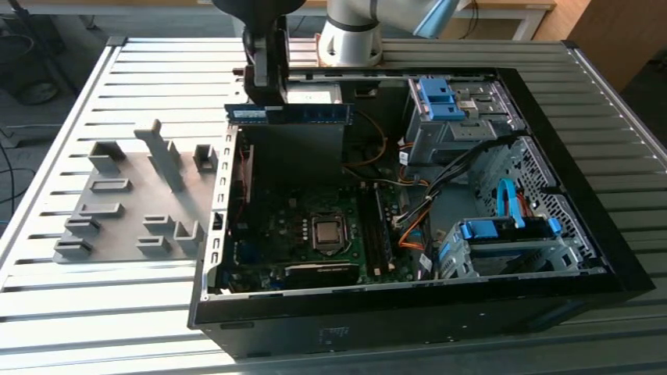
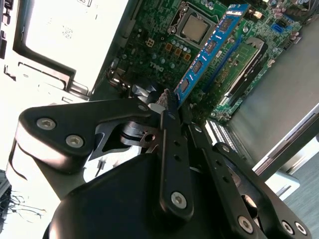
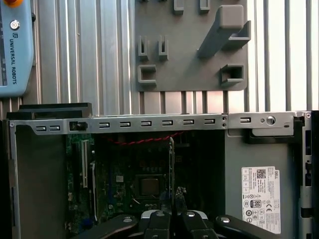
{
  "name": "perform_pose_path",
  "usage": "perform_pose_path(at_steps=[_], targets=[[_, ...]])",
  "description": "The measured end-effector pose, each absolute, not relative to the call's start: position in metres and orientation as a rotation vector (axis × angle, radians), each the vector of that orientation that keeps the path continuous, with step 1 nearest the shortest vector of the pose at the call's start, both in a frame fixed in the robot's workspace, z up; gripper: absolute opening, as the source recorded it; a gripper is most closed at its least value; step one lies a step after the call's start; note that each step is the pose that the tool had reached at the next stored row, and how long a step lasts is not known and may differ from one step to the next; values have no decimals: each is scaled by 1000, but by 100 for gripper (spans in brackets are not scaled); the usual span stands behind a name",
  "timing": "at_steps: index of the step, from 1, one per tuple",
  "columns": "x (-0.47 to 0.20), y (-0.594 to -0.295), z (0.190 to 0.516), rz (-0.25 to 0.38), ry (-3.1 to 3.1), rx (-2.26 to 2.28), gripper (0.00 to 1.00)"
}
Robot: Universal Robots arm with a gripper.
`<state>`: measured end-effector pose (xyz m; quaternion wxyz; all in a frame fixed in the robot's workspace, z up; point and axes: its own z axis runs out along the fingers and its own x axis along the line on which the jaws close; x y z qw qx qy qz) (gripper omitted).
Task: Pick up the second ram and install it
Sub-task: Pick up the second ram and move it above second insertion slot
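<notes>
Blue RAM stick held in the air over the open PC case.

Slatted grey metal table (image 1: 83, 94) carries open black computer case (image 1: 583, 234) w/ green motherboard (image 1: 302, 234) inside; flat grey plastic holder fixture (image 1: 125, 211) just beside case, on exterior view's left. Black gripper (image 1: 265, 94) hangs over case's far end, jaws narrow, clamped on long thin blue circuit-board ram stick (image 1: 302, 114) a bit off its middle. Stick lies level, on edge, long axis running across exterior view left-right, longer end pointing to that view's right, above the board.
</notes>
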<state>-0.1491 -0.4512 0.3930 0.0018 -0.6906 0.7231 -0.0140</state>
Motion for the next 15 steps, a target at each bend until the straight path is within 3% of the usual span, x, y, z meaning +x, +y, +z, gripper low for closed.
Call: perform_pose_path(at_steps=[15], targets=[[-145, -451, 393, -44, 2270, -2167, 14]])
